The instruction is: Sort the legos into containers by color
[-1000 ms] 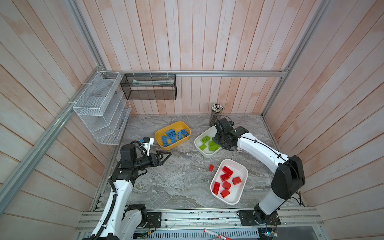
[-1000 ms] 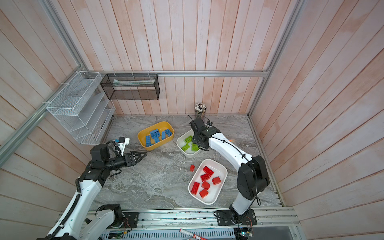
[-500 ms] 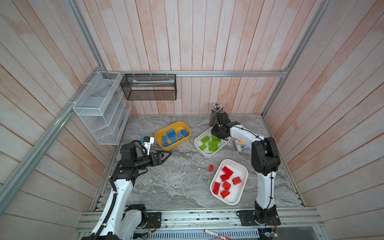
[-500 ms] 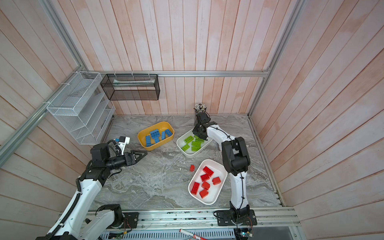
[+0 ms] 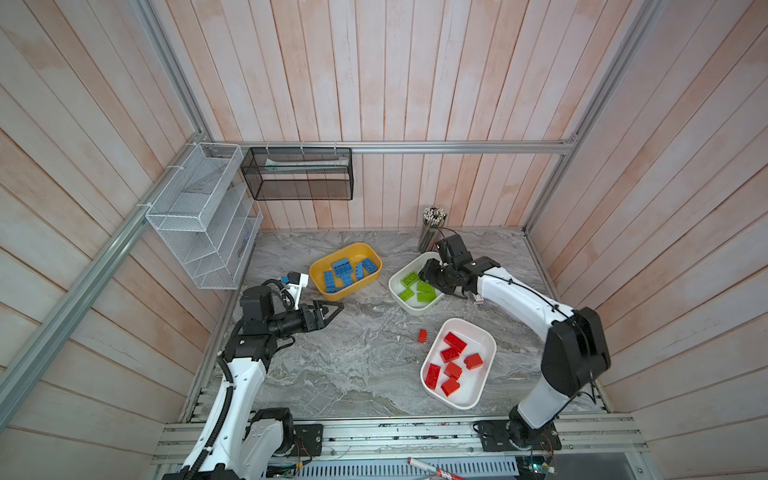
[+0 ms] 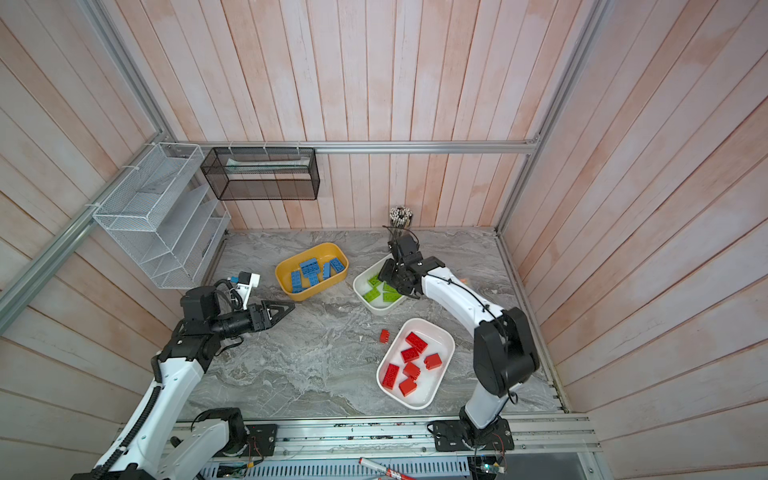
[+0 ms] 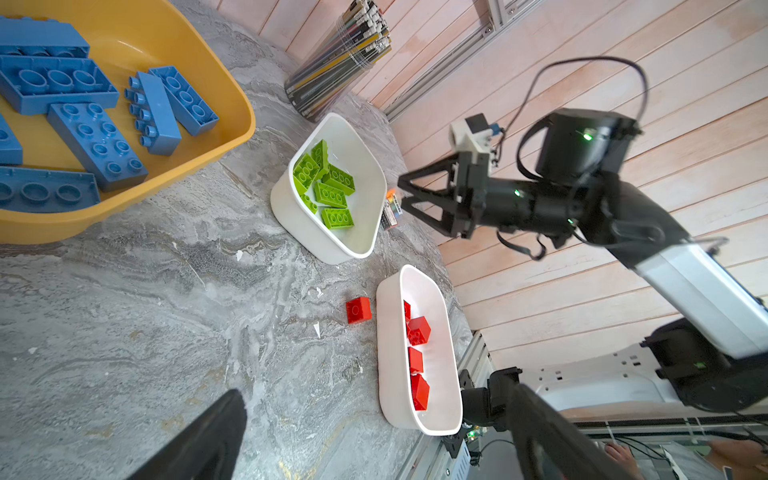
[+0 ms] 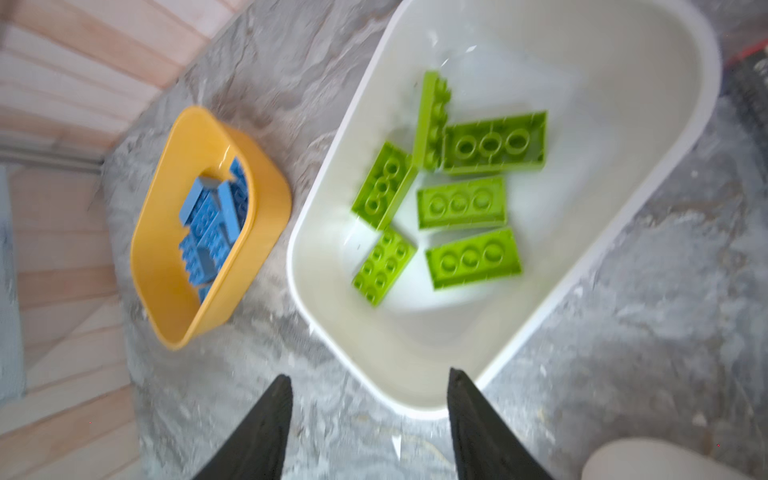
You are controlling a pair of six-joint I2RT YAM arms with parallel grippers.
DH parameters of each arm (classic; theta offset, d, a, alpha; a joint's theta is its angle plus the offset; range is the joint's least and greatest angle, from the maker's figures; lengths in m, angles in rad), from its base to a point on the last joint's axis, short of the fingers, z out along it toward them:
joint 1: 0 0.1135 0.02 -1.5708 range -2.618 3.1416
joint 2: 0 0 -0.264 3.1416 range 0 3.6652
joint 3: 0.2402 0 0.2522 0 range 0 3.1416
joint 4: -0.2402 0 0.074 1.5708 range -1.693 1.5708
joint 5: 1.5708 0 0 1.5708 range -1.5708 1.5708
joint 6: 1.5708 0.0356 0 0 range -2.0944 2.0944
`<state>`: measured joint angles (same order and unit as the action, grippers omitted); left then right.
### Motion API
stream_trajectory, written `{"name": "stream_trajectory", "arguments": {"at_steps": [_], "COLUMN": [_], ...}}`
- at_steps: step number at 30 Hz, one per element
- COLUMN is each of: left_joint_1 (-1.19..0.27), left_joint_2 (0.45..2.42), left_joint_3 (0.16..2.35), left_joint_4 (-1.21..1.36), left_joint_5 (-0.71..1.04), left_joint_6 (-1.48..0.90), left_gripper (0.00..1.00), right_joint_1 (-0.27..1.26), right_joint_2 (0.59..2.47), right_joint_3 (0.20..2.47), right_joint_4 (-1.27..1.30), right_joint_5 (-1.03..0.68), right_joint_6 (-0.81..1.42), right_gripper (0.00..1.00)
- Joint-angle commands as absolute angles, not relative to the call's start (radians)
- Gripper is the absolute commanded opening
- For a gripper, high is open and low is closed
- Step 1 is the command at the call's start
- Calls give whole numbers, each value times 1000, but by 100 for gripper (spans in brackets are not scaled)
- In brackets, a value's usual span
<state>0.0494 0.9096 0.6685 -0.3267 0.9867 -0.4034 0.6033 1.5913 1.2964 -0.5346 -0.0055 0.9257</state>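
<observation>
Several blue legos (image 5: 343, 270) lie in the mustard yellow container (image 5: 360, 246). Lime green legos (image 5: 419, 289) fill one white container (image 5: 392, 286); my right gripper (image 5: 430, 276) hovers over its far end, open and holding nothing, as the right wrist view (image 8: 369, 376) confirms. Red legos (image 5: 451, 355) sit in the other white container (image 5: 490, 361). A single small red lego (image 5: 422, 336) rests on the marble just left of that container, and the left wrist view shows it too (image 7: 358, 309). My left gripper (image 5: 332, 309) is held wide open and empty above the table, in front of the yellow container.
A pencil cup (image 5: 432, 226) stands at the back wall behind the green container. A pack of markers (image 7: 390, 212) lies beside that container. A white wire rack (image 5: 199, 216) and a black mesh rack (image 5: 299, 174) hang on the walls at the left.
The right gripper's jaws have spread from shut to open above the green container, and the right arm has swung about there. The left arm has not moved.
</observation>
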Motion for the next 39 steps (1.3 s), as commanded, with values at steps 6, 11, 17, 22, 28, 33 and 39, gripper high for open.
{"name": "stream_trajectory", "arguments": {"at_steps": [6, 11, 17, 22, 28, 33, 39], "left_joint_1": [45, 46, 46, 45, 46, 44, 41], "left_joint_2": [908, 888, 884, 891, 899, 900, 898], "left_joint_3": [649, 626, 622, 624, 622, 619, 618], "left_joint_4": [-309, -303, -308, -304, -293, -290, -282], "left_joint_5": [984, 981, 979, 977, 977, 977, 991], "left_joint_6": [-377, -377, -362, -352, -353, -354, -370], "left_gripper": [100, 100, 100, 100, 100, 100, 100], "right_joint_1": [766, 802, 803, 798, 792, 785, 806], "right_joint_2": [1568, 1644, 1771, 1833, 1892, 1887, 1765], "right_joint_3": [1189, 1180, 1232, 1236, 1252, 1263, 1323], "right_joint_4": [-774, -780, -790, -790, -752, -745, -865], "right_joint_5": [84, 83, 104, 104, 89, 85, 129], "right_joint_6": [1052, 1048, 1013, 1008, 990, 976, 1003], "right_gripper": [58, 56, 54, 52, 44, 25, 22]}}
